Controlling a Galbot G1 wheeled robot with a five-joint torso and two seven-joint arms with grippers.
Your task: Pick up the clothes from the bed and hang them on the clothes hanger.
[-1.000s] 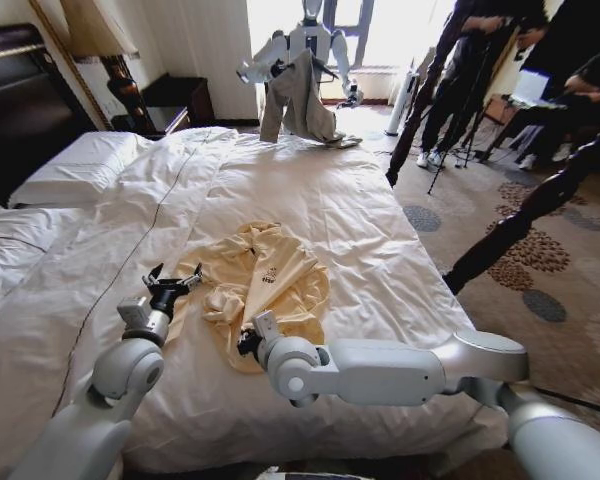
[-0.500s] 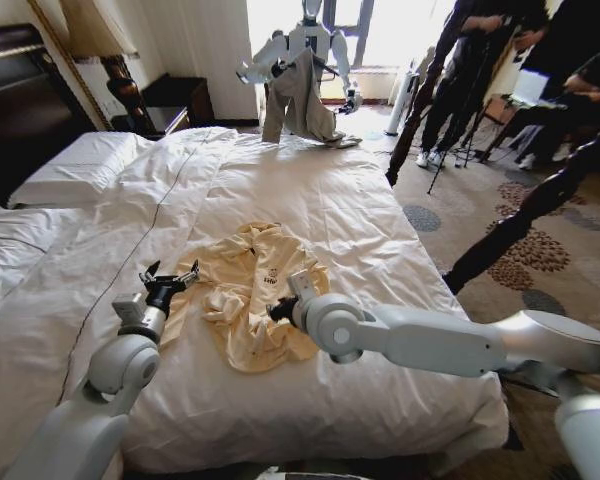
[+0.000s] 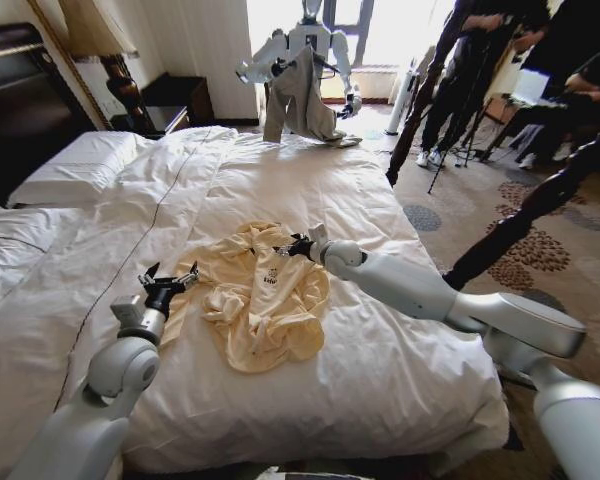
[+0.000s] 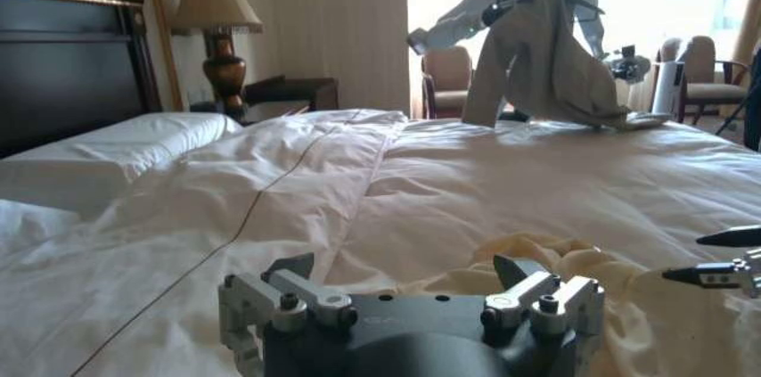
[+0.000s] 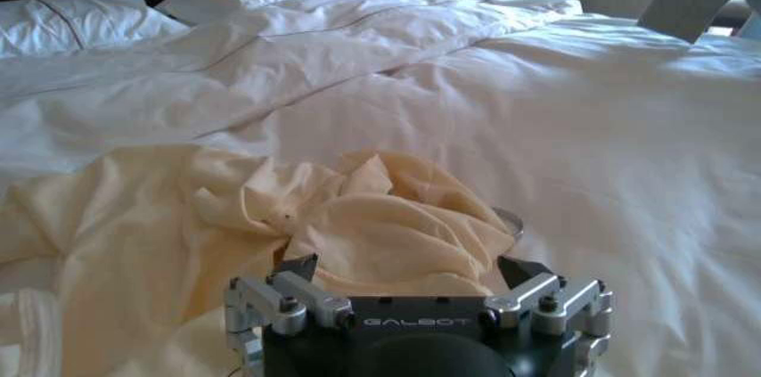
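1. On the wide bed (image 3: 380, 190) with its puffy white quilted duvet, the crumpled pale-yellow long-sleeved garment (image 3: 260, 295) lies near the foot end.
2. Right gripper (image 3: 294, 245) hangs at the garment's far collar edge, fingers spread apart and empty.
3. Left gripper (image 3: 170, 277) hovers just beside the garment's left edge, fingers also apart and empty.
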